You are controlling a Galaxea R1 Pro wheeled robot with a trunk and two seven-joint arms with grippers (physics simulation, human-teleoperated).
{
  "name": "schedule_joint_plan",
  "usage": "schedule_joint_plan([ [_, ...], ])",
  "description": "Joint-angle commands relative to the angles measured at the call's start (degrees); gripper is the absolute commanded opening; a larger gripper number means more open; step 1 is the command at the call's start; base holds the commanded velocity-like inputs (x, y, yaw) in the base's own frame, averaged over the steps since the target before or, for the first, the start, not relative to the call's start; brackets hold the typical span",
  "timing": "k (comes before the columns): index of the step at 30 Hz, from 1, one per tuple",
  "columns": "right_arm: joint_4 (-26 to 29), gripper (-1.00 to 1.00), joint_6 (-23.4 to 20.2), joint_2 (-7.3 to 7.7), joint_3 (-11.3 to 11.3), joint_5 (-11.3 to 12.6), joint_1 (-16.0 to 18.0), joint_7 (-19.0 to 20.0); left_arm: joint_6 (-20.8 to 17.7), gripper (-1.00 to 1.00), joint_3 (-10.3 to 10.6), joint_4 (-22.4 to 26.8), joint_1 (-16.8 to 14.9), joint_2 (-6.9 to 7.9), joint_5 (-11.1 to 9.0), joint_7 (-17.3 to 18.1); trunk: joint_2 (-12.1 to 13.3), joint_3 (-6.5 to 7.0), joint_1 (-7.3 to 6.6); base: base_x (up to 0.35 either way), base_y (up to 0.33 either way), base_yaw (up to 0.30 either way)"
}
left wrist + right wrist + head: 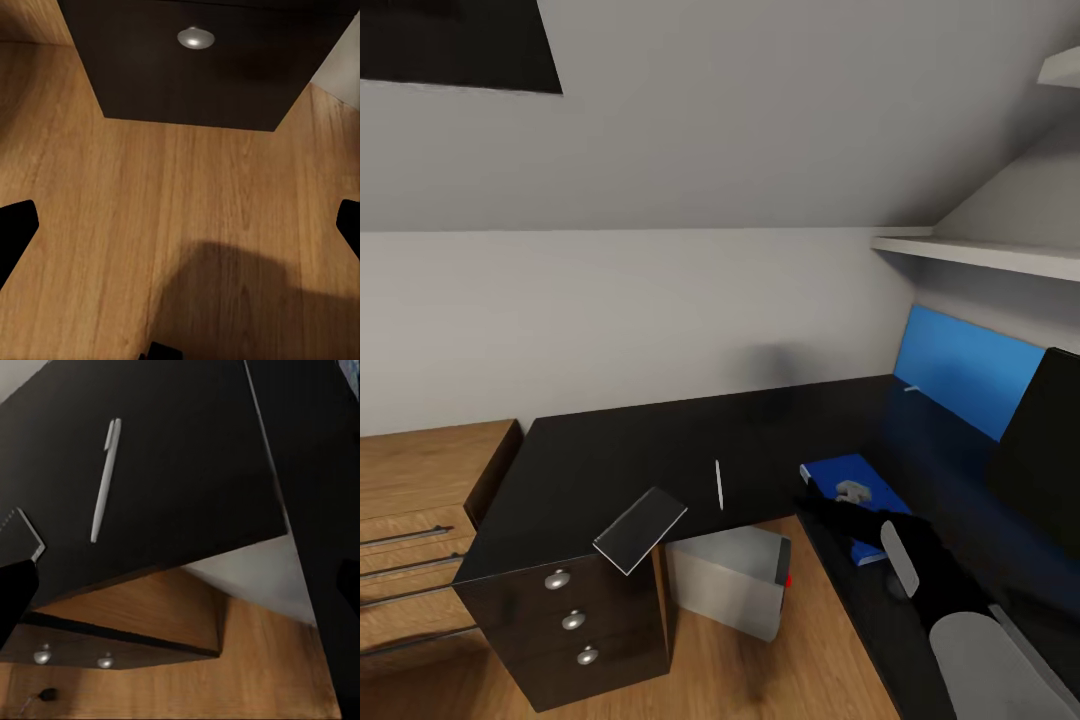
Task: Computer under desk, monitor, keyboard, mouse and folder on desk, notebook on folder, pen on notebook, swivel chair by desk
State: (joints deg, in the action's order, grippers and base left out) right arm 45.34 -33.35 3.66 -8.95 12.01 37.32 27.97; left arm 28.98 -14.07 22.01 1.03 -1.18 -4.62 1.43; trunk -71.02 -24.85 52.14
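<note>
right pincer [830, 505] open beside folder [850, 495] | left pincer [180, 225] open | folder: flat bright blue on black desk [660, 440]

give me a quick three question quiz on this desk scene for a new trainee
1. True or false: the pen lies on the desk.
2. Where is the notebook? A) on the folder B) overhanging the desk's front edge above the drawers C) on the floor
3. Fill in: the folder on the desk is coloured ____.

Key: 1 true; 2 B; 3 blue.
</note>
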Motion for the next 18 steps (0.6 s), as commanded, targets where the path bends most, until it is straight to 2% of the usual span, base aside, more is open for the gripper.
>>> schedule_joint_plan([
  [1, 0.0, 1.0, -0.3, -0.2, 0.8, 0.0, 0.0, 0.0, 0.0, 1.0, 0.0, 0.1, 0.0, -0.01, -0.5, 0.2, 0.0, -0.05, 0.0, 0.0, 0.0, 0.0],
  [6, -0.2, 1.0, 1.0, -1.35, 5.5, -2.3, 0.0, -0.3, 0.0, 1.0, 0.0, 0.1, 0.0, 0.02, -0.5, 0.1, 0.0, -0.05, 0.0, 0.0, 0.0, 0.0],
  [7, -0.6, 1.0, 1.7, -2.06, 7.2, -3.4, 0.0, -0.5, 0.0, 1.0, 0.0, 0.1, 0.0, 0.02, -0.5, 0.1, 0.0, -0.05, 0.0, 0.0, 0.0, 0.0],
  [9, -1.4, 1.0, 2.7, -2.8, 8.7, -4.6, 0.0, -0.7, 0.0, 1.0, 0.0, 0.1, 0.0, 0.03, -0.5, 0.1, 0.0, -0.05, 0.0, 0.0, 0.0, 0.0],
  [13, -4.2, 1.0, 5.4, -4.35, 10.7, -7.0, 0.0, -1.0, 0.0, 1.0, 0.0, 0.1, 0.0, 0.03, -0.5, 0.1, 0.0, -0.05, 0.0, 0.0, 0.0, 0.0],
  [18, -10.0, 1.0, 11.1, -6.87, 11.8, -10.7, 0.0, -1.7, 0.0, 1.0, 0.0, 0.1, 0.0, 0.03, -0.5, 0.1, 0.0, -0.05, 0.0, 0.0, 0.0, 0.0],
])
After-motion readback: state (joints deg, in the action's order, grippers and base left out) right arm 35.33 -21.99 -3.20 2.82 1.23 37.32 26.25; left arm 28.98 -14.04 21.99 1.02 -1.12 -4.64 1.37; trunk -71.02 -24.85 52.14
